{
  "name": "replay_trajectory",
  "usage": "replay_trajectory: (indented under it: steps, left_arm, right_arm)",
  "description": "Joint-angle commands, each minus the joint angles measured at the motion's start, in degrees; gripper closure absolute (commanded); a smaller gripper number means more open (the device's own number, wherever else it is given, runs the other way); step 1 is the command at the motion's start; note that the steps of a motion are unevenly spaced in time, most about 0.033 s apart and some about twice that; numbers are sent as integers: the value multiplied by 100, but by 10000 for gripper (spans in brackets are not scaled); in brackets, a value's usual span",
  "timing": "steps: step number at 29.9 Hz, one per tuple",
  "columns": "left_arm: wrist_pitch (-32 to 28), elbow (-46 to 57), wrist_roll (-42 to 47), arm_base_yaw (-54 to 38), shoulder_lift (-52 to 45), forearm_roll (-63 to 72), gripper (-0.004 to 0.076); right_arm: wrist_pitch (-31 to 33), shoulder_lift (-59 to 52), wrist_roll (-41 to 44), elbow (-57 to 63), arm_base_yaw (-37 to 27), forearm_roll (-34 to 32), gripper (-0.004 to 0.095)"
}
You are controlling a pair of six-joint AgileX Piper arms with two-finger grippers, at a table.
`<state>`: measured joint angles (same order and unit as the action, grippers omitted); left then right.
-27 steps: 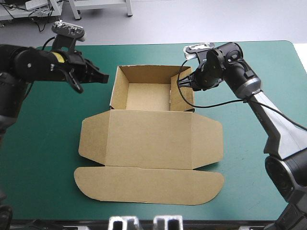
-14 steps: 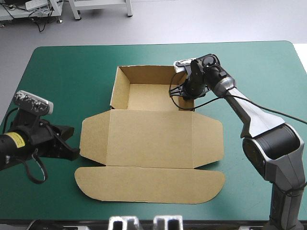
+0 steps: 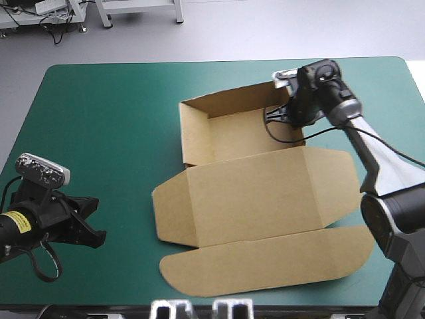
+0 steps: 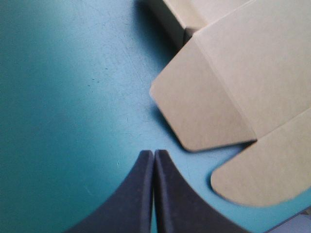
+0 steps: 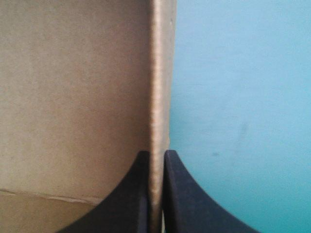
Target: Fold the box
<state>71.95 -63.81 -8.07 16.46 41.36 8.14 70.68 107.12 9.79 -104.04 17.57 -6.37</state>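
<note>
The box (image 3: 259, 199) sits as an open tray (image 3: 242, 136) with raised walls and only its bare brown floor showing inside. Its lid (image 3: 285, 176) lies flat on the teal-green cover (image 3: 99, 133), plain brown board all over. The right gripper (image 5: 156, 160) pinches the tray's side wall (image 5: 158, 87), with 1 black finger inside the tray and 1 outside, all but closed on the board. The left gripper (image 4: 154, 156) has its 2 fingers pressed together over the cover with nothing between them. A rounded lid flap (image 4: 204, 111) lies ahead of it and off to 1 side, apart from the fingertips.
</note>
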Motion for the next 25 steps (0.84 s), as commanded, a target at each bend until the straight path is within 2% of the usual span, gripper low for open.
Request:
replay_trajectory:
  steps: [1,7,14,17,21,25]
  left_arm:
    - [196,-40,-16,36,-3,-87,733]
    - [196,-27,-5,36,-3,-363,733]
    - [196,-27,-5,36,-3,-381,733]
    - [196,-27,-5,36,-3,-381,733]
    - [175,-27,-5,36,-3,-366,733]
    - [188,-27,-5,36,-3,-366,733]
  right_arm:
    - [88,-719,-176,-162,-703,-158,926]
    - [88,-1012,-635,33,-2138,-170,926]
    - [-197,-892,-1300,624,-3405,-145,926]
    - [-381,-756,-1542,805,-3606,-135,926]
    - [-307,-478,-2167,935,-3578,-181,902]
    - [-2,-160,-2178,935,-3578,-181,732]
